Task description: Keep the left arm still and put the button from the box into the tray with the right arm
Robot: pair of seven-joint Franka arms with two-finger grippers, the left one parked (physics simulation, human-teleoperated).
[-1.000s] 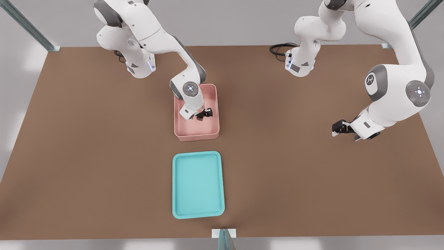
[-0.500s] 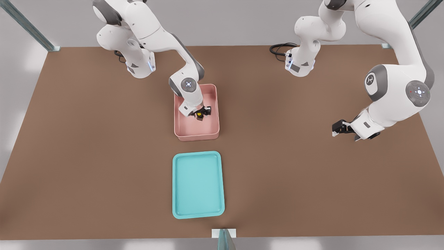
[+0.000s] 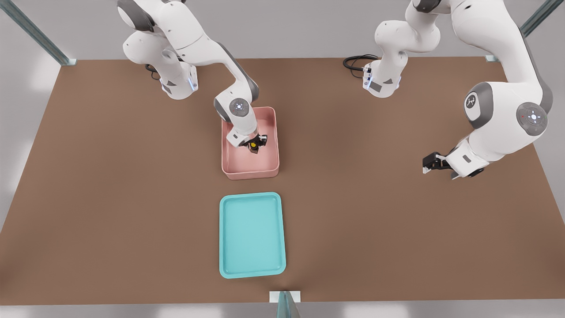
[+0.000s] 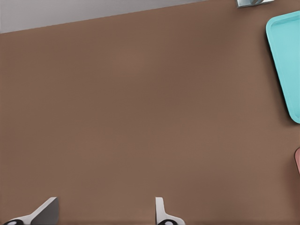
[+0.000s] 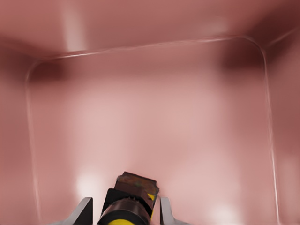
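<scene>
The pink box point(image 3: 250, 173) stands mid-table, with the teal tray point(image 3: 251, 234) just in front of it. My gripper point(image 3: 254, 144) reaches down inside the box, shut on the button point(image 3: 254, 146). The yellow cap shows between the black fingers. In the right wrist view the button point(image 5: 132, 199) sits clamped between the two fingertips point(image 5: 84, 211), dark base pointing away, above the box floor point(image 5: 164, 126). The gripper point(image 5: 124, 213) is held over the middle of the box. A corner of the tray point(image 4: 287, 61) shows in the left wrist view.
The brown table point(image 3: 110, 198) spreads wide around both containers. The parked arm's gripper point(image 3: 435, 162) hangs at the front view's right. A black cable point(image 3: 355, 62) lies at the back by that arm's base. The box walls point(image 5: 140, 28) surround my gripper.
My gripper has drawn slightly back and up inside the box with the button in it. The yellow cap, hidden a second ago, now shows.
</scene>
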